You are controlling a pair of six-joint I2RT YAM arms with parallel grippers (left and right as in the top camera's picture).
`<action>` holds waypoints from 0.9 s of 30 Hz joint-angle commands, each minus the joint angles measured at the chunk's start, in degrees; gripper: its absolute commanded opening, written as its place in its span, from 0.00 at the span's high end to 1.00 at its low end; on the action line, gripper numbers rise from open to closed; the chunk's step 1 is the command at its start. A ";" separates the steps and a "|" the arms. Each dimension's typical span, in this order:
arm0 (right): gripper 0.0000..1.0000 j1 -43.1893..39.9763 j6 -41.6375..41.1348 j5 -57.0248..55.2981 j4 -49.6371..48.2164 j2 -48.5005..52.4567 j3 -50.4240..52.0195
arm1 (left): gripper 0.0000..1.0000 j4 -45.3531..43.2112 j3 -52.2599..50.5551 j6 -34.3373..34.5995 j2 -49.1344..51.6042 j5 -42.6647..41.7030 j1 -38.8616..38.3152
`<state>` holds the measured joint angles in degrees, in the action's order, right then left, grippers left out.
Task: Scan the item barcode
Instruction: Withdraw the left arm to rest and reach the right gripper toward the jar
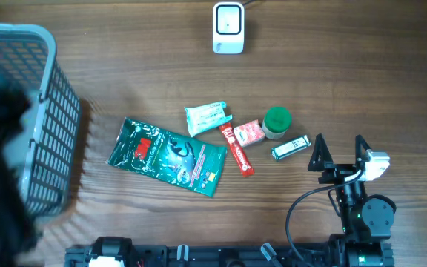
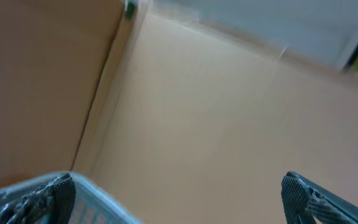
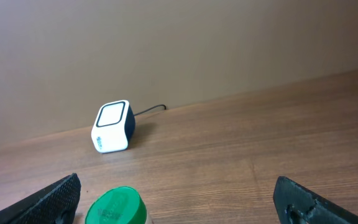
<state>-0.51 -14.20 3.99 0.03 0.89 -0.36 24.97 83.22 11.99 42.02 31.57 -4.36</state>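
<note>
1. The right gripper [image 1: 341, 150] stands low over the table [image 1: 362, 67], at the right side. Its two fingers are spread wide and nothing is between them.
2. The left gripper [image 2: 176, 186] shows clearly only in its own wrist view, which is blurred. Its fingers are far apart at the two lower corners of that view, with nothing between them. A pale grey rim [image 2: 104, 208] lies just under one finger.
3. The scanner [image 1: 228, 28] is a small white box at the far edge of the table, about the middle, with a cable behind it. It is well apart from the goods.
4. The goods lie in one group in the middle of the table, between the basket [image 1: 43, 111] and the right gripper. I cannot tell which one is to be scanned.
5. The green bag [image 1: 167, 156] is the biggest and lies flat at the left of the group.
6. The white and green pouch [image 1: 207, 117] lies just beside the bag's far right corner.
7. The red stick [image 1: 236, 149] lies slanted just beside the bag's right edge, and the small red box [image 1: 248, 133] is just beside the stick.
8. The green-lidded jar [image 1: 276, 122] stands upright next to the box.
9. The small silver tube [image 1: 290, 147] lies on its side near the jar and is the nearest thing to the right gripper.
10. The basket is grey with lattice walls and stands at the left edge of the table.
</note>
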 commanded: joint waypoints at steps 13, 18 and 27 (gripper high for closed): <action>0.00 0.35 -25.64 23.65 -1.90 0.13 0.07 | 0.00 -10.47 -18.99 -0.22 -28.65 -9.05 6.05; 0.00 0.35 -25.55 32.44 -1.86 0.13 0.07 | 0.00 -9.97 -19.61 2.45 -29.94 -11.72 12.15; 0.00 0.35 -24.74 37.92 -1.68 0.13 0.07 | 0.00 -9.49 -22.58 6.69 -41.79 -24.04 12.92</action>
<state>-0.40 -38.41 37.65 -1.32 0.95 -0.36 15.35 60.62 17.54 4.99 10.59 10.37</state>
